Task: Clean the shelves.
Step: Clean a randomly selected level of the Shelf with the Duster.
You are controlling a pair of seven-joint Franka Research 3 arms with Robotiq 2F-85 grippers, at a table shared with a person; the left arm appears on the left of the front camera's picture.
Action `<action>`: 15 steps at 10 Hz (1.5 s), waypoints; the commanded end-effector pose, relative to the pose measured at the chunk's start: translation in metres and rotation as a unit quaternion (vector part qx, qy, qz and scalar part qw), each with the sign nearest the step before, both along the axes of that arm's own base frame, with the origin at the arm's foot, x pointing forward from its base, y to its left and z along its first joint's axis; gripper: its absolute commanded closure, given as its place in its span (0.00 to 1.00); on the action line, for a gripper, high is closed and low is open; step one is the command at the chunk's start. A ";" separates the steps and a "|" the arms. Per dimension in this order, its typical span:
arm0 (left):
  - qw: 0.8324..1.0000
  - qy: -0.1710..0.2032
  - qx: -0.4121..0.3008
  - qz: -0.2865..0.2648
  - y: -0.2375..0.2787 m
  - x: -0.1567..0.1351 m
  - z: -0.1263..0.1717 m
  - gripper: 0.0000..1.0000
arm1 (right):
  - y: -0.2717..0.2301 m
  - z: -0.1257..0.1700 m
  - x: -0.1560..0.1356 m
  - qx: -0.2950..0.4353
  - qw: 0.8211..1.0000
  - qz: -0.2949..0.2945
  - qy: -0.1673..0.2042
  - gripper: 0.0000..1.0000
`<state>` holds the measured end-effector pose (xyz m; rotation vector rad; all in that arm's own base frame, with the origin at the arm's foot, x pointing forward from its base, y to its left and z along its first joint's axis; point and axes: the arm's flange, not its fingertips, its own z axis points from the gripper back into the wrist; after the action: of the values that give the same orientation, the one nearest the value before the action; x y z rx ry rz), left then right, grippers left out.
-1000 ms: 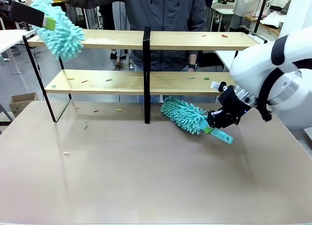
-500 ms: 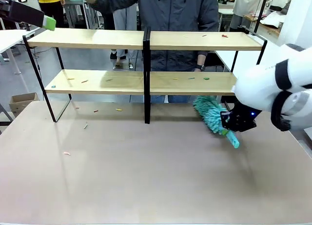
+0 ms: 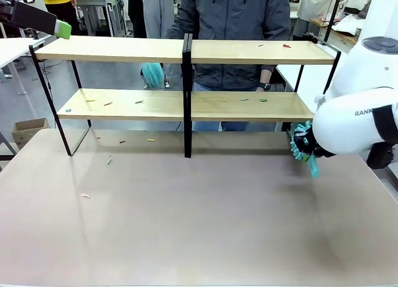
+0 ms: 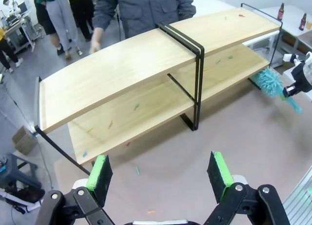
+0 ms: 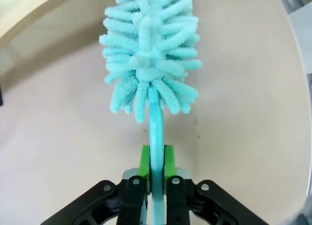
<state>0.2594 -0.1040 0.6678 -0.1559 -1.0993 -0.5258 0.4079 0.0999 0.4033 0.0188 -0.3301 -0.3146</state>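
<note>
Beige bench (image 3: 186,225) in front, the shelves (image 3: 124,49) standing along its far half, coloured scraps (image 3: 109,103) strewn over the boards and the bench. Just behind, a person (image 3: 233,13) in a grey jacket, with a spare duster (image 3: 152,74) seen between the two boards. Left gripper (image 3: 59,27) up by the top board's left end. Right arm (image 3: 354,122) at the lower board's right end, teal duster (image 3: 303,147) poking out beside it.

From the left wrist: left gripper spread wide – nothing between the green pads (image 4: 100,172) – high above the shelves.

From the right wrist: right gripper (image 5: 156,161) clamped narrow on the teal duster's handle, fluffy head pointing away over the bench.
</note>
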 end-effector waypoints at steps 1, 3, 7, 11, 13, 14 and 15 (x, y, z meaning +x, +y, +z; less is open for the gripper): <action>1.000 0.001 0.000 0.000 0.001 0.000 -0.001 0.00 | 0.006 -0.008 -0.006 0.029 0.999 0.038 0.011 0.88; 1.000 0.001 0.000 0.000 0.001 0.000 -0.001 0.00 | 0.003 -0.007 -0.006 0.067 0.994 0.079 0.028 0.88; 1.000 0.001 0.000 0.000 0.001 0.000 -0.001 0.00 | -0.058 0.039 -0.071 0.204 0.928 0.283 0.129 0.88; 1.000 0.001 0.000 0.000 0.001 0.000 -0.001 0.00 | -0.212 0.102 -0.182 0.274 0.836 0.456 0.132 0.88; 1.000 0.001 0.000 0.000 0.001 0.000 -0.001 0.00 | -0.253 0.144 -0.216 0.236 0.817 0.515 -0.110 0.88; 1.000 0.001 0.000 0.000 0.001 0.000 -0.001 0.00 | -0.264 0.159 -0.217 0.234 0.808 0.495 -0.220 0.88; 1.000 0.001 0.000 0.000 0.001 0.000 -0.001 0.00 | -0.271 0.171 -0.216 0.237 0.797 0.466 -0.301 0.88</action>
<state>0.2592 -0.1042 0.6682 -0.1556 -1.1001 -0.5262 0.1664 -0.1804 0.5794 0.7289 -0.4884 0.5675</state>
